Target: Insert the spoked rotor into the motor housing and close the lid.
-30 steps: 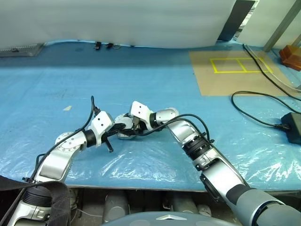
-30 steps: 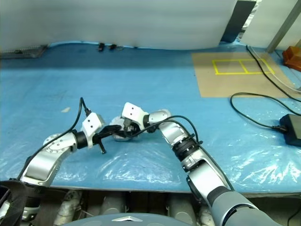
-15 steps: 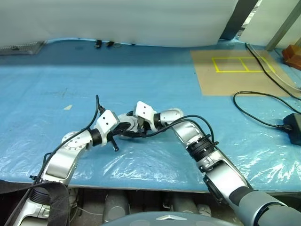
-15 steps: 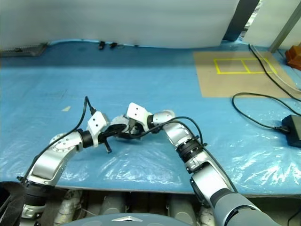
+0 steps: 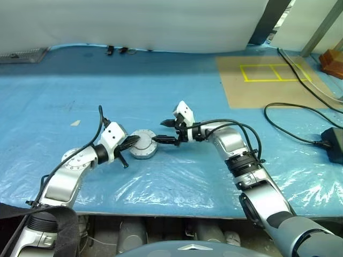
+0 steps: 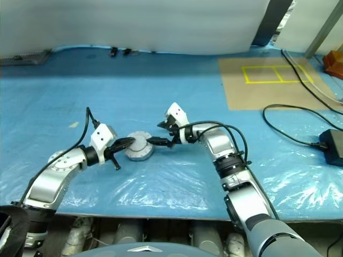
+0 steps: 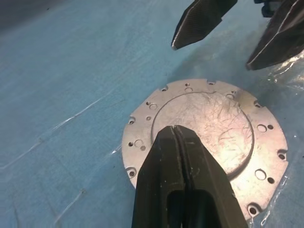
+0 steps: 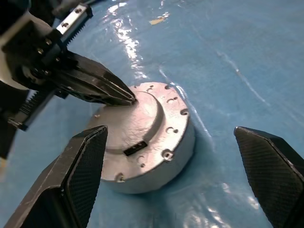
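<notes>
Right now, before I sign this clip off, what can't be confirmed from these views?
- Whether the spoked rotor is inside: the round grey metal lid covers the short silver cylindrical housing in every view.
- Whether the shut left gripper presses the lid or only hovers: left wrist view, its own black fingers hide the tips.
- Open right gripper: empty.

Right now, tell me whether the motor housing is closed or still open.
Closed. The lid sits flat on the motor housing, with no windings or rotor showing. The shut left gripper rests its tips on the lid; the right gripper stands open beside it.
</notes>
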Robot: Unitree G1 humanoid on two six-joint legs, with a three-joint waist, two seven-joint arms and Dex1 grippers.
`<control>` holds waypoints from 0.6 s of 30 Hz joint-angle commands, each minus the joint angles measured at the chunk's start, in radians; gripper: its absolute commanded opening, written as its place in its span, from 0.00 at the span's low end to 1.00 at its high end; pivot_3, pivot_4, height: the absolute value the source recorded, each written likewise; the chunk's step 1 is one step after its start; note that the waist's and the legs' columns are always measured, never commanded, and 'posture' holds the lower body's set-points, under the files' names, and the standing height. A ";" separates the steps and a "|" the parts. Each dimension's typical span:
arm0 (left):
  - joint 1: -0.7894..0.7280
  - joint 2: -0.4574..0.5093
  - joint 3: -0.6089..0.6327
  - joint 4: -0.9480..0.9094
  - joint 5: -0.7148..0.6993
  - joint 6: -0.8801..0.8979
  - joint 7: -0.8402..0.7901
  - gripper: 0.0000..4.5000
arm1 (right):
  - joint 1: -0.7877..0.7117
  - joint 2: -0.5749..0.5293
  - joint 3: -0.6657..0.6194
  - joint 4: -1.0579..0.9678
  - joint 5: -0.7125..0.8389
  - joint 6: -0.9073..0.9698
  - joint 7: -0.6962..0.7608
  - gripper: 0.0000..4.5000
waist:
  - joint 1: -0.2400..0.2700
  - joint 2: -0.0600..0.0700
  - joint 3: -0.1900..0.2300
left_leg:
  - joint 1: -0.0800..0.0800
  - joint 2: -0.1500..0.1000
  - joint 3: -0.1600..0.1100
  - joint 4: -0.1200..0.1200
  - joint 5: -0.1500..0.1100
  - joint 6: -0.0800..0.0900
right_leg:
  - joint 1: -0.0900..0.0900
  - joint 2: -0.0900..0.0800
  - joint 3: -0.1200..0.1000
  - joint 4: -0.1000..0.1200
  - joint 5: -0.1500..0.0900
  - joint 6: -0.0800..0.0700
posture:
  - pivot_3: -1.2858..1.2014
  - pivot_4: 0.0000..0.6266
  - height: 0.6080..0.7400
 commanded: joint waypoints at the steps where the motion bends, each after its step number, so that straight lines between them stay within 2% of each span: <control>1: 0.035 0.006 -0.009 0.022 0.015 0.024 0.009 0.00 | -0.027 0.016 -0.030 -0.054 0.087 0.225 -0.031 0.99 | 0.001 0.000 0.000 | 0.000 0.000 0.000 0.000 0.000 0.000 | 0.000 0.000 0.000 0.000 0.000 0.000 | 0.52 0.24 1.00; 4: 0.039 -0.001 -0.015 0.012 0.013 0.025 0.014 0.00 | -0.051 0.007 -0.005 -0.042 0.099 0.395 -0.068 0.99 | 0.002 0.000 0.000 | 0.001 0.000 0.000 0.000 0.002 -0.003 | 0.000 0.000 0.000 0.000 0.000 0.000 | 0.52 0.24 1.00; 11: 0.035 -0.011 -0.012 0.010 0.008 0.025 0.022 0.00 | -0.069 0.017 -0.030 0.003 0.123 0.511 -0.127 0.99 | 0.004 0.000 0.000 | 0.001 0.000 0.000 0.000 0.002 -0.004 | 0.000 0.000 0.000 -0.001 0.000 0.000 | 0.52 0.24 1.00; 17: 0.035 -0.016 -0.012 0.011 0.008 0.024 0.026 0.00 | -0.107 0.127 -0.217 0.067 0.233 0.639 -0.209 0.99 | 0.005 0.001 0.000 | 0.001 0.000 -0.001 0.000 0.002 -0.004 | 0.000 0.000 0.000 0.000 0.000 0.000 | 0.52 0.24 1.00; 18: 0.036 -0.016 -0.012 0.010 0.008 0.023 0.027 0.00 | -0.118 0.145 -0.266 0.088 0.250 0.653 -0.231 0.95 | 0.005 0.001 0.000 | 0.001 0.000 -0.001 0.000 0.002 -0.004 | 0.000 0.000 0.000 0.000 0.000 0.000 | 0.52 0.24 1.00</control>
